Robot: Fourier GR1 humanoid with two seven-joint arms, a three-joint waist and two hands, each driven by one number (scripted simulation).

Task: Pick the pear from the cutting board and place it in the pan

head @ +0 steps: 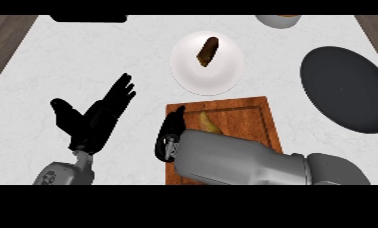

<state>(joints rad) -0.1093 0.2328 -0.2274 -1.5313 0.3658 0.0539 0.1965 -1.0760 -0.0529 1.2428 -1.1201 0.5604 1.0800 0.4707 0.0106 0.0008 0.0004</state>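
Observation:
A yellow-green pear (208, 123) lies on the wooden cutting board (247, 112), and only its upper part peeks out past my right forearm. My right hand (170, 134) hangs over the board's left edge, just left of the pear. Its fingers are relaxed and a strip of wood shows between them and the fruit. The dark round pan (341, 88) sits at the right side of the counter, apart from the board. My left hand (94, 117) rests open at the left, fingers up, holding nothing.
A white plate (193, 77) carrying a brown piece of food (208, 52) stands just behind the board. A pale bowl (279, 20) sits at the back right. A black object (88, 18) lies at the back left.

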